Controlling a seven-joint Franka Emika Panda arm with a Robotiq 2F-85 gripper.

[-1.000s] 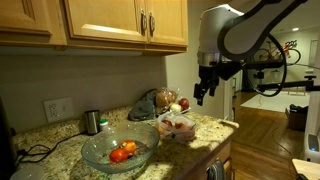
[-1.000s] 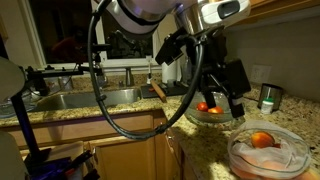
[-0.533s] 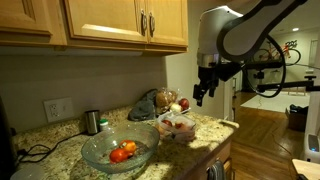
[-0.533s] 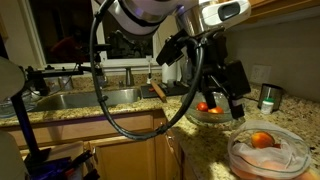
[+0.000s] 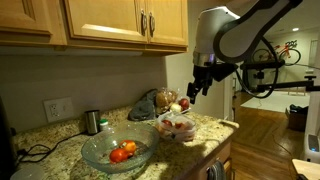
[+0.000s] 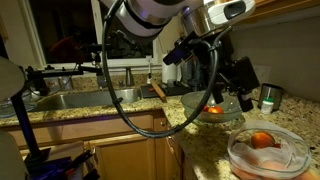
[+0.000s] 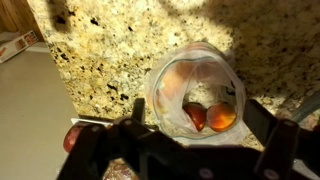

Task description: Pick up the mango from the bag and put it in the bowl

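Observation:
The bag point(image 7: 195, 88) is a crinkly clear plastic one lying open on the speckled counter, also seen in both exterior views point(image 5: 177, 126) point(image 6: 266, 152). Inside it an orange fruit point(image 7: 222, 118), which I take for the mango, lies beside a darker red fruit point(image 7: 195, 117). My gripper point(image 7: 200, 135) hangs open well above the bag, one dark finger on each side of it in the wrist view, holding nothing. It shows in both exterior views point(image 5: 193, 92) point(image 6: 245, 100). The wide glass bowl point(image 5: 100, 158) point(image 6: 228, 117) holds red and orange fruit.
A small steel cup point(image 5: 92, 121) point(image 6: 267, 96) stands by the wall behind the bowl. Another bag with round fruit point(image 5: 160, 103) lies at the back. A sink point(image 6: 85, 98) sits farther along the counter. The counter's edge point(image 7: 60, 75) runs beside the bag.
My gripper has shifted only slightly sideways. It has stayed open, and the bag, bowl and fruit have not moved.

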